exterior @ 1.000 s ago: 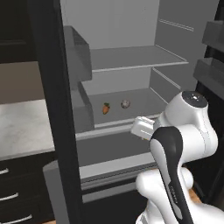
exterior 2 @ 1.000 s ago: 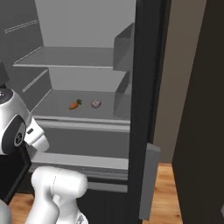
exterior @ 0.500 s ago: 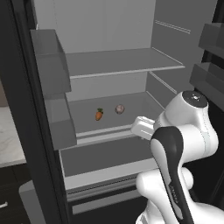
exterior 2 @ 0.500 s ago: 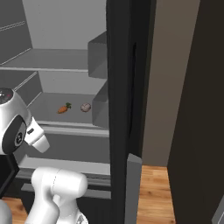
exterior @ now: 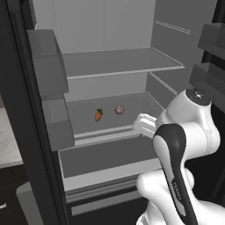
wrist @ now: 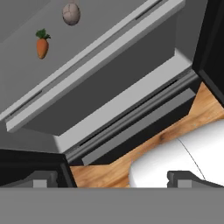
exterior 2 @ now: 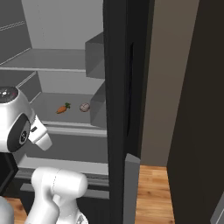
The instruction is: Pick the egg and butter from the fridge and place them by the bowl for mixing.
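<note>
The tall black-framed fridge with its light grey interior stood open, and the white arm reached toward it from the lower right of the left base view. On the lower grey shelf lay the small roundish pale pinkish-grey egg and, just beside it at its 9 o'clock in that view, a small orange carrot with a green top; the two were close but not touching. The right base view showed the same pair, the egg at the carrot's 3 o'clock, with the dark edge of the open fridge door standing at 3 o'clock of both. In the hand view the egg sat near 12 o'clock at the top edge and the carrot toward 10 o'clock, above a grey drawer front and a strip of wooden floor toward 4 o'clock. The end effector hung low, well apart from the shelf and its contents, its two dark fingertips spread wide apart at the bottom of the hand view with nothing between them. No yellow stick of butter could be made out on the visible shelves, and grey door bins lined the left door at 9 o'clock.
</note>
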### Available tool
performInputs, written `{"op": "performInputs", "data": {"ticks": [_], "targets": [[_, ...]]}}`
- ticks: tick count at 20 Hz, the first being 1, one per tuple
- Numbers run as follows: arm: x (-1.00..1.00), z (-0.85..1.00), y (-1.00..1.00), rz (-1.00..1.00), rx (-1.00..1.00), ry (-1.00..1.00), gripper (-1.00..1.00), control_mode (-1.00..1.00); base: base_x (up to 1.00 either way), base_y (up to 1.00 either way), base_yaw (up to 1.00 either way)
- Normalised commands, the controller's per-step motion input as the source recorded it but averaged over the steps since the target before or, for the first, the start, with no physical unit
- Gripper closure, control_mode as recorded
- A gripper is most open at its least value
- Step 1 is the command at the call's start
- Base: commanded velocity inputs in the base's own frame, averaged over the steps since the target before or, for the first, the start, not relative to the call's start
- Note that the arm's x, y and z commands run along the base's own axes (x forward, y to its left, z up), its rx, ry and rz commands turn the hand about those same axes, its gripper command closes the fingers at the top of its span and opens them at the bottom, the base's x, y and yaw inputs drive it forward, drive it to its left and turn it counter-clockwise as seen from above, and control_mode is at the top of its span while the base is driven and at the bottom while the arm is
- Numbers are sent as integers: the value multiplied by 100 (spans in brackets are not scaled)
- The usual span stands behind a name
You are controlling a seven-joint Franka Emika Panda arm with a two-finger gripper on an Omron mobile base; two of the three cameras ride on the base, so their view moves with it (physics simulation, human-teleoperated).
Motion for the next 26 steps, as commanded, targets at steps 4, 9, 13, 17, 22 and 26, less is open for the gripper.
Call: {"op": "performInputs", "data": {"ticks": [4,9,13,17,22,26], "targets": [[11,20,-1,0,0,0,-100,-100,0,0,0],[0,4,0,1,-6,1,-100,-100,0,0,0],[0,5,0,0,-19,-3,-100,-100,0,0,0],[0,0,0,0,-34,-26,-100,-100,0,0,0],[0,3,0,3,-31,-24,-100,-100,0,0,0],[0,20,-5,3,2,0,-100,-100,0,0,0]]}}
